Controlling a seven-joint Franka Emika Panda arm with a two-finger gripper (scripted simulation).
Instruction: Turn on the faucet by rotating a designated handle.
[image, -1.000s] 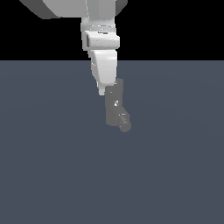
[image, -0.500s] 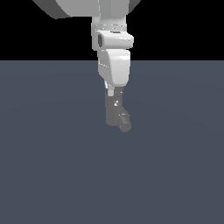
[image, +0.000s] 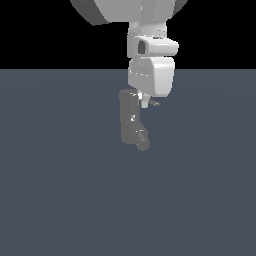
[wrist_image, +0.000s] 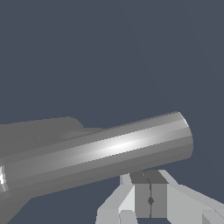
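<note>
Standing on a flat slate-blue floor (image: 60, 200): one faucet (image: 129, 120), a dull-grey upright cylinder, its stubby spout (image: 142, 141) angling down toward the exterior view's right.

Handle (wrist_image: 100, 153): thin grey rod leaving the faucet's top sideways; in the exterior view only its tip shows past the arm, pointing to that view's right. In the wrist view it fills the frame as a long shiny bar running crosswise just ahead of the fingers.

Gripper (wrist_image: 150, 199): fingers pressed together, the seam between the pads closed, nothing pinched. It sits just beside the rod, touching or nearly so; I cannot tell which. My reading: closed so as to act as a blunt pusher, placed near the free end where a sideways shove gives most leverage.

Arm (image: 151, 75): white, hanging over the faucet's top, hiding most of the handle from outside.
</note>
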